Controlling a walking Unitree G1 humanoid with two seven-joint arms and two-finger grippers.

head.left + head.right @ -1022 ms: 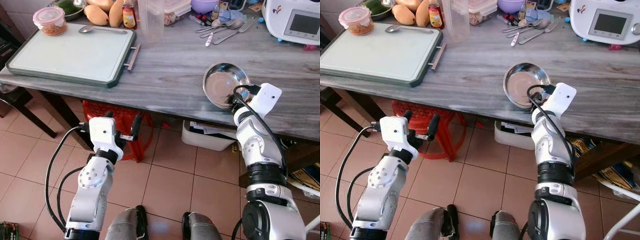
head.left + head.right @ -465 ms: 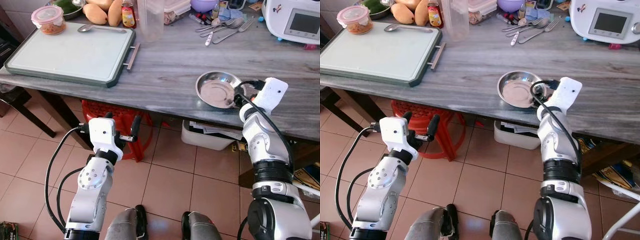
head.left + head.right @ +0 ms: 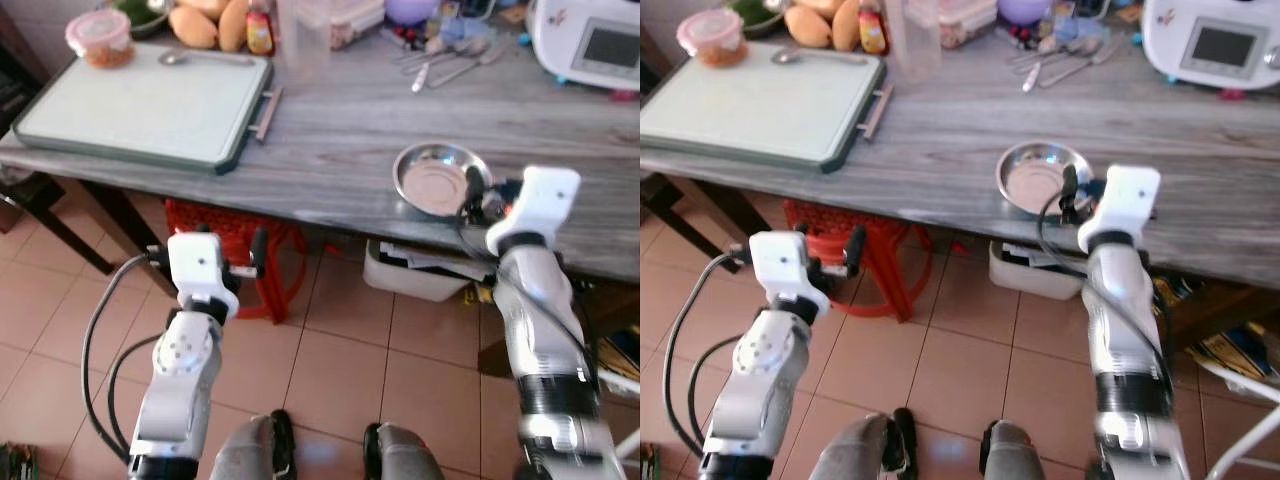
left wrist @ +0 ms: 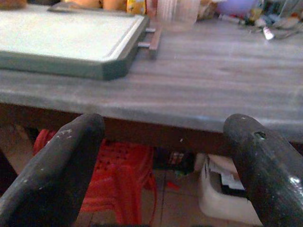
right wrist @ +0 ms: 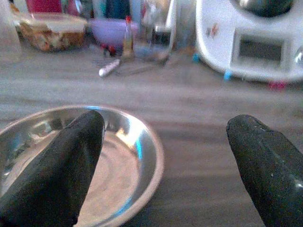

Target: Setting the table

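Note:
A round steel plate (image 3: 436,178) lies flat on the grey wooden table (image 3: 340,130), near its front edge. My right gripper (image 3: 479,196) hovers at the plate's right rim, open. In the right wrist view one finger (image 5: 61,161) hangs over the plate (image 5: 118,156) and the other stands clear of it over bare wood. Several forks and spoons (image 3: 452,60) lie in a loose heap at the back of the table. My left gripper (image 4: 163,165) is open and holds nothing, in front of the table's edge and slightly above it.
A pale cutting board with a dark green rim (image 3: 140,100) fills the table's left part, a spoon (image 3: 190,57) on its far edge. A white appliance (image 3: 590,45) stands back right. A red stool (image 3: 225,235) and white box (image 3: 415,272) sit under the table.
A second ago my right gripper held the plate tilted up; it then laid it flat, let go and drew back a little. The view has shifted slightly and blurred.

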